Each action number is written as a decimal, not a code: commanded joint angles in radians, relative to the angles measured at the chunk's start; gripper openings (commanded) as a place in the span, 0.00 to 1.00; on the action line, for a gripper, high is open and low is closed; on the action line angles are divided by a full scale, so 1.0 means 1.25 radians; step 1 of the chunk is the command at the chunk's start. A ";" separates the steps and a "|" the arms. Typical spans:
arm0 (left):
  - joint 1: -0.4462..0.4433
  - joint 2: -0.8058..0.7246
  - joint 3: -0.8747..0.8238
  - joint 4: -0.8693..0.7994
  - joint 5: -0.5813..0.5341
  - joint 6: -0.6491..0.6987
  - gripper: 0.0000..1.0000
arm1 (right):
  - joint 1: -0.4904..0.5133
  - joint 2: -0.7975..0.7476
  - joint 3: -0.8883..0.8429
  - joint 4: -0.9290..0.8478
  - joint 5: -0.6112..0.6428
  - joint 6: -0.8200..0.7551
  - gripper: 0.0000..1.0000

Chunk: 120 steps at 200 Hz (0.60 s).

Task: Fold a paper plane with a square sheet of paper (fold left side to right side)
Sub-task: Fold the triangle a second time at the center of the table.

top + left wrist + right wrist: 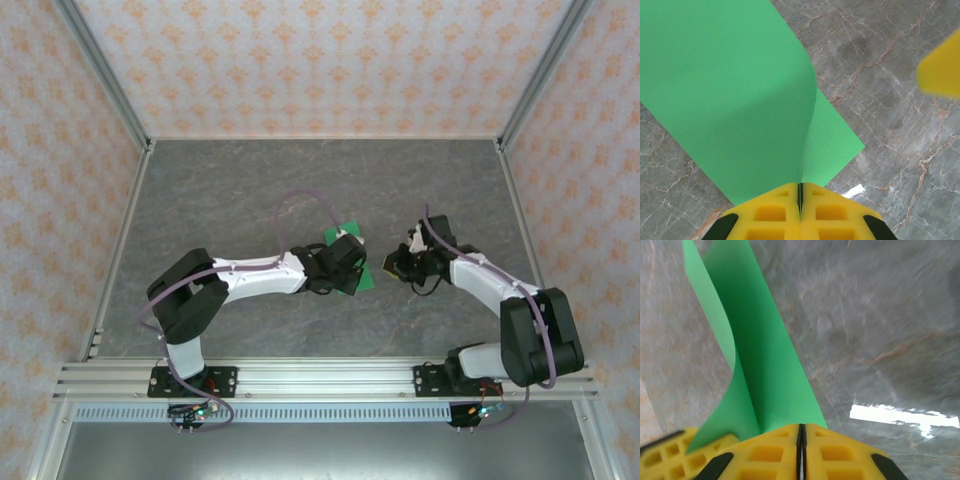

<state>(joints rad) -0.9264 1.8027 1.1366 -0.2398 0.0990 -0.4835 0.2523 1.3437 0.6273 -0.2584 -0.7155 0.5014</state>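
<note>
**A:** From above, where is the square sheet of paper [366,279]?
**B:** Mid-worktop [250,190], partly under the left claw [345,262]. The right claw [392,266] is just beside it.
**A:** And the left wrist view?
**B:** Jaws clamped on the sheet's edge. The green paper curls up and over itself.
**A:** The right wrist view?
**B:** Jaws pressed together, with the curled sheet rising off to their left.
</note>
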 commanded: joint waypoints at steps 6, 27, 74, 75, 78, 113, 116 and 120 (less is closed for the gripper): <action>0.015 -0.035 -0.025 0.053 0.049 -0.028 0.07 | 0.045 0.027 -0.029 0.117 -0.019 0.056 0.10; 0.032 -0.046 -0.051 0.082 0.074 -0.037 0.07 | 0.068 0.049 -0.038 0.149 -0.010 0.074 0.08; 0.069 -0.072 -0.094 0.114 0.110 -0.067 0.07 | 0.101 0.110 -0.014 0.154 0.007 0.073 0.08; 0.069 -0.073 -0.094 0.114 0.110 -0.067 0.07 | 0.102 0.110 -0.014 0.153 0.007 0.073 0.08; 0.070 -0.074 -0.094 0.114 0.112 -0.066 0.07 | 0.103 0.114 -0.012 0.153 0.008 0.073 0.08; 0.075 -0.065 -0.086 0.082 0.096 -0.045 0.07 | 0.113 0.145 0.000 0.123 0.039 0.062 0.08; 0.076 -0.063 -0.086 0.080 0.094 -0.045 0.07 | 0.113 0.147 0.001 0.119 0.041 0.061 0.08; 0.077 -0.062 -0.086 0.079 0.094 -0.045 0.07 | 0.114 0.149 0.002 0.113 0.045 0.058 0.08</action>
<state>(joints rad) -0.8368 1.7432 1.0302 -0.1295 0.2260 -0.5491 0.3870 1.5066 0.5957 -0.0967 -0.7078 0.5835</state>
